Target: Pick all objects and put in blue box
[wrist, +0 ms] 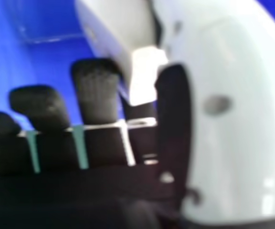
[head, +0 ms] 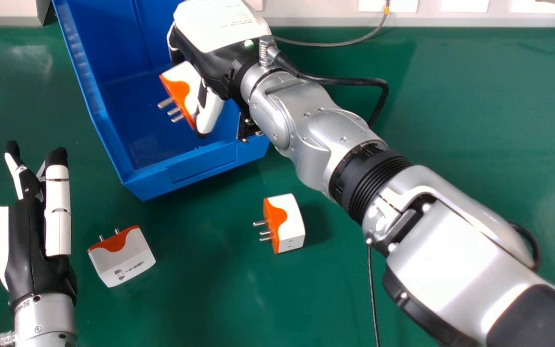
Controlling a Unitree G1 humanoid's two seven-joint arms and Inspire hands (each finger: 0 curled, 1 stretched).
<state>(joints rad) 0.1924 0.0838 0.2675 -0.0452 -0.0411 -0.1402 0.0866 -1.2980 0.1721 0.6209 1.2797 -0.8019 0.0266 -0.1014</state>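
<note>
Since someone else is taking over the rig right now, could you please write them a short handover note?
Right hand: fingers closed on a plug adapter, over the blue box.
Left hand: open and idle, over the table's left side.
On the table: the left adapter, beside the left hand, and the right adapter, nearer the right forearm.
Done: one adapter picked up.
Left: release it into the box, then fetch the other two.

Bright light, white glare on silver forearm, soft shadows on table
</note>
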